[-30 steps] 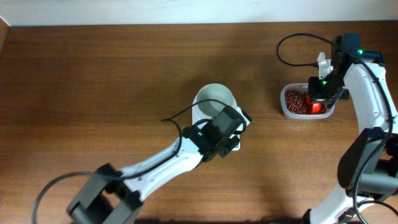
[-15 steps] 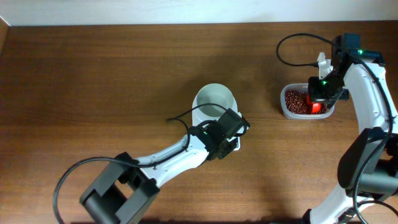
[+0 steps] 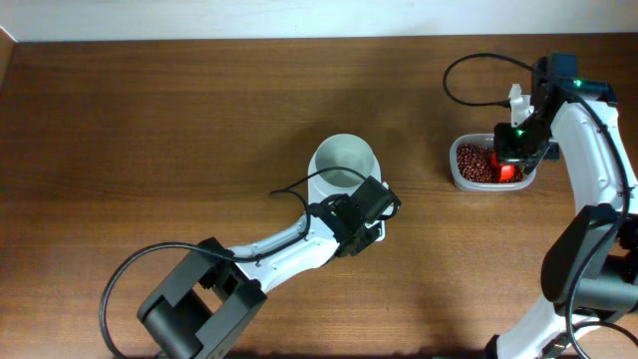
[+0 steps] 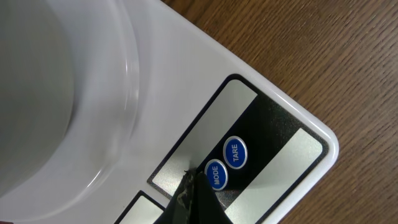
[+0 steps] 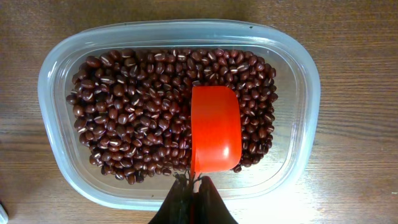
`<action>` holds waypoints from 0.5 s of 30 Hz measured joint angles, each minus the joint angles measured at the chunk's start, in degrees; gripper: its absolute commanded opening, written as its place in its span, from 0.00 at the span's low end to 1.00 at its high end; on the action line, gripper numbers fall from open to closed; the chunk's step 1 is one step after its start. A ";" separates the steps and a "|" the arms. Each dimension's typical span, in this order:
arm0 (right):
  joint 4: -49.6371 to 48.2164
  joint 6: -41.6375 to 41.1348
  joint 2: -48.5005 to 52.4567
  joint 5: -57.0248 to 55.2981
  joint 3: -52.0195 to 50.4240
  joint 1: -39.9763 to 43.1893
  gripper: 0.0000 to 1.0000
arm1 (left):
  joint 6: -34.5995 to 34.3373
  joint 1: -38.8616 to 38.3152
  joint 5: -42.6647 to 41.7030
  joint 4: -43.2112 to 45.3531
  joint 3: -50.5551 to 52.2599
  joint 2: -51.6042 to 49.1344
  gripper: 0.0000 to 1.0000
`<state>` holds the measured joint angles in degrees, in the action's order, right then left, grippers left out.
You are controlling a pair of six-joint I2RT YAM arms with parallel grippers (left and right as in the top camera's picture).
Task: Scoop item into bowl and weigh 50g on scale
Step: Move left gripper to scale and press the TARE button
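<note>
The white bowl (image 3: pixel 344 163) stands on the white scale (image 4: pixel 273 106), its rim filling the left of the left wrist view (image 4: pixel 56 93). My left gripper (image 4: pixel 189 179) is shut and empty, its tip down on the scale's panel beside the blue MODE button (image 4: pixel 216 175); the TARE button (image 4: pixel 234 152) is just past it. The dark red-brown beans (image 5: pixel 130 118) lie in a clear tub (image 5: pixel 306 87) at the right (image 3: pixel 488 168). My right gripper (image 5: pixel 191 186) is shut on the handle of an orange-red scoop (image 5: pixel 216 127), which rests bowl-down on the beans.
The left arm (image 3: pixel 289 244) reaches up from the lower left and covers part of the scale's front from above. The right arm (image 3: pixel 593 150) and its black cable (image 3: pixel 469 65) stand along the right edge. A pale wall borders the brown wooden table (image 3: pixel 150 130) at the back.
The left arm's rear links have swung to the right and its gripper has shifted slightly over the scale's front. The right arm and scoop have not moved.
</note>
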<state>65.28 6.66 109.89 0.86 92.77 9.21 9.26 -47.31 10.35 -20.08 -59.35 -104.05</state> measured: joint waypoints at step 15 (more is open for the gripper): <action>0.00 0.02 0.00 0.00 0.00 0.00 0.04 | 0.02 -0.15 1.07 -5.14 -4.66 -2.73 0.00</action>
<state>65.28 6.68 109.89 0.86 92.77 9.21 9.28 -47.46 11.42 -25.21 -64.01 -106.78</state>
